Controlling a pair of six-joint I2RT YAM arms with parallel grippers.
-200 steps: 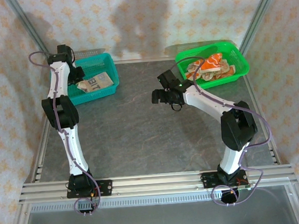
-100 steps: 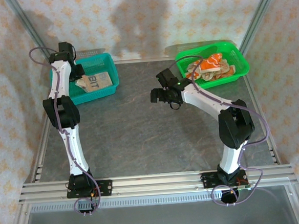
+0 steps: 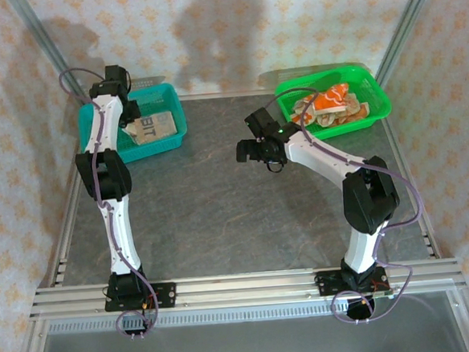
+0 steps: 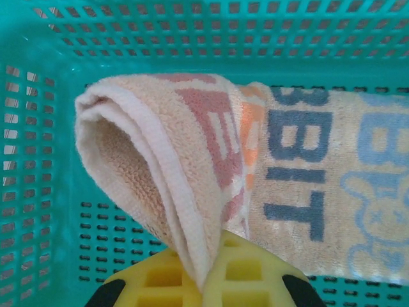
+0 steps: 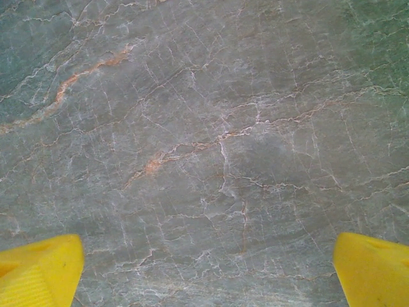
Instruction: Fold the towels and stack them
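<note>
Your teal basket sits at the far left of the grey stone-look table. The left arm reaches in over its near rim and hides part of what lies inside from above. The green basket stands at the far right, well apart from it. Patterned cloth walls and metal rails box the table in.

Between the two baskets your right gripper hangs over bare table with its jaws spread wide and nothing in them. Its yellow fingertips show at either edge of the wrist view.

Your left gripper is inside the teal basket, jaws closed on a raised fold of the lettered towel. That towel is cream terry with pink-orange and blue block letters and a pale blue rabbit figure. Most of it lies flat on the basket floor, while the pinched part loops up on the left with its white hem showing.

The loose towels lie crumpled in the green basket, orange and cream.
</note>
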